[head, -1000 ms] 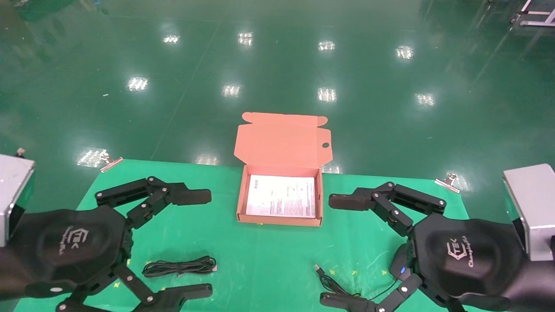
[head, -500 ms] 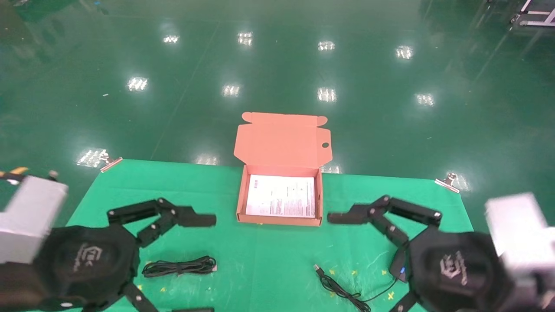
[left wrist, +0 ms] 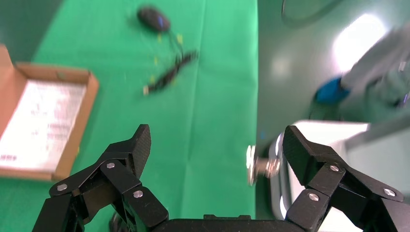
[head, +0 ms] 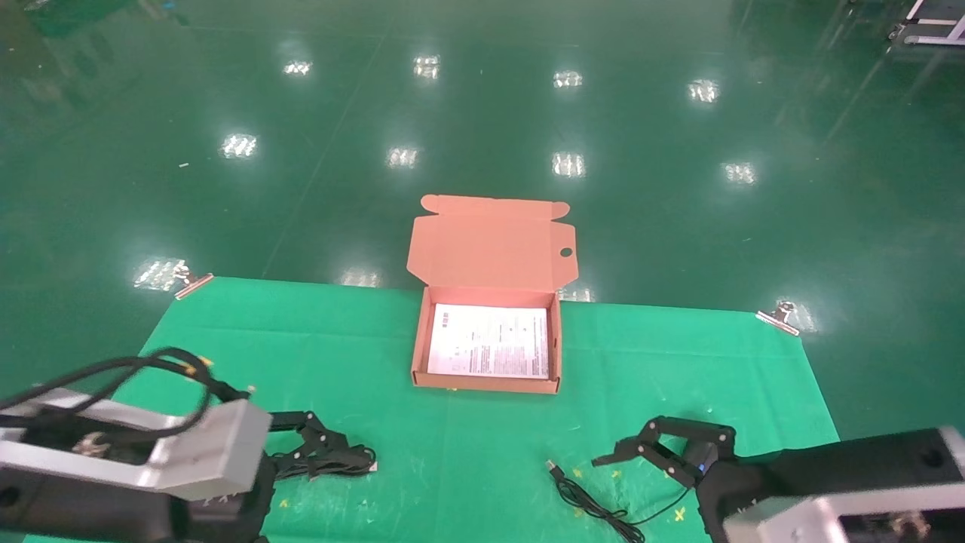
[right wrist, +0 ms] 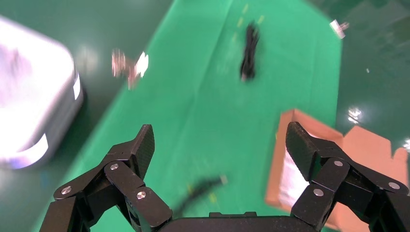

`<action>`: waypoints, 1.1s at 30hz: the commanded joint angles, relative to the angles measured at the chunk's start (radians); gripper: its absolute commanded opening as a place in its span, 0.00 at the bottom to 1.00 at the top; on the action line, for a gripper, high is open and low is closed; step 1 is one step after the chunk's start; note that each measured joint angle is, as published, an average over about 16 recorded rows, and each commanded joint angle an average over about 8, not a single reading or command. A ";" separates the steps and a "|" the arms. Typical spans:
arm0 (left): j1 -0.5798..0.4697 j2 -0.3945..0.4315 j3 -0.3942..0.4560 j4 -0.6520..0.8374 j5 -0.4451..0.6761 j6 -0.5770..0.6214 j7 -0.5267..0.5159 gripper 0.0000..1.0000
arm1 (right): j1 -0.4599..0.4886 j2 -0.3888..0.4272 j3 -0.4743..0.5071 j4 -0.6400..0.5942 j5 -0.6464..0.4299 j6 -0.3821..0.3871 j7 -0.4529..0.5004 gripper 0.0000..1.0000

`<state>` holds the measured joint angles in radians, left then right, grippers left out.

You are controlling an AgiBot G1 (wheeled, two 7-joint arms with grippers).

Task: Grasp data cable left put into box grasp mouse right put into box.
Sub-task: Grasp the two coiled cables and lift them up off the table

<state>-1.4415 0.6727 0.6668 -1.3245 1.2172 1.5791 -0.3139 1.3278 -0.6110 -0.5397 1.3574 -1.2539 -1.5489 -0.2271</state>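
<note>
Left gripper: we have our left gripper (head: 332,452) high above the near left of the green cloth (head: 467,445), fingers spread wide in its wrist view and nothing between them.
Data cable: the data cable (head: 343,460) lies on the cloth well below those fingertips, its white-tagged end pointing toward the middle; they do not touch it.
Right gripper: our right gripper (head: 641,452) sits high above the near right, jaws also wide apart, holding nothing.
Mouse: the mouse (left wrist: 153,18) is mostly hidden behind that gripper from the head; its cord (head: 584,498) trails toward the centre, ending in a USB plug.
Box: the box (head: 487,381) stands open at mid-table, lid up, only the white sheet (head: 490,343) inside.
Risk, cable: we judge a pinch on a single strand could unwind the bundle and drape it over the box wall.
Risk, mouse: we reckon the trailing cord may drag or snag the carton rim and shove the light box.
</note>
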 commanded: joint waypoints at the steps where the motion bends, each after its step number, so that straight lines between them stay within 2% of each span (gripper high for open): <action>1: -0.044 0.009 0.056 -0.002 0.053 0.000 0.000 1.00 | 0.027 -0.004 -0.036 0.002 -0.056 0.005 -0.057 1.00; 8: -0.137 0.081 0.220 -0.002 0.255 -0.013 0.023 1.00 | 0.047 -0.053 -0.116 0.003 -0.212 0.048 -0.168 1.00; 14: -0.152 0.127 0.311 -0.001 0.400 -0.046 0.005 1.00 | 0.033 -0.094 -0.159 0.001 -0.324 0.103 -0.173 1.00; 20: -0.121 0.162 0.347 0.019 0.500 -0.115 -0.060 1.00 | 0.005 -0.133 -0.193 -0.003 -0.438 0.172 -0.103 1.00; 23: -0.103 0.183 0.356 0.053 0.537 -0.152 -0.098 1.00 | -0.011 -0.149 -0.200 -0.009 -0.475 0.203 -0.034 1.00; 28: -0.085 0.225 0.363 0.154 0.582 -0.211 -0.146 1.00 | -0.033 -0.176 -0.206 -0.023 -0.525 0.247 0.089 1.00; 33: -0.080 0.269 0.363 0.269 0.609 -0.267 -0.160 1.00 | -0.049 -0.208 -0.219 -0.061 -0.576 0.281 0.165 1.00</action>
<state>-1.5207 0.9391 1.0268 -1.0537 1.8158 1.3145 -0.4648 1.2807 -0.8214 -0.7586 1.2855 -1.8246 -1.2703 -0.0740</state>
